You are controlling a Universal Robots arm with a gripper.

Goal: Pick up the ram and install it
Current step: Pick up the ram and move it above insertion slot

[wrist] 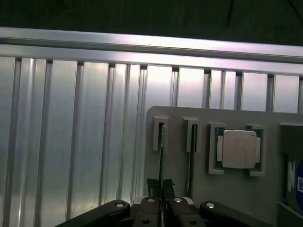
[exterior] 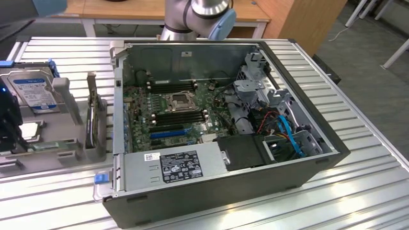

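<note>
One ram stick stands on edge in a slot of a grey holder (wrist: 189,189), and another is lifted out of its slot. The wrist view sees them edge-on as thin lines, one ram stick (wrist: 161,151) in my gripper (wrist: 161,183) and the other (wrist: 191,156) beside it. My fingertips (wrist: 154,182) are drawn together with a ram stick between them, and they hang above the holder without touching it. In the exterior view the other ram (exterior: 97,120) stick stands in the holder (exterior: 64,143) on the exterior view's left of the open computer case (exterior: 223,191). Black memory slots (exterior: 182,116) lie on the motherboard by the processor socket (exterior: 179,99).
A processor chip (wrist: 236,149) sits in the holder beside the ram slots. A blue-labelled hard drive (exterior: 32,93) stands at the holder's far side. The arm (exterior: 191,14) rises behind the case. Everything rests on a ribbed aluminium table (exterior: 357,191).
</note>
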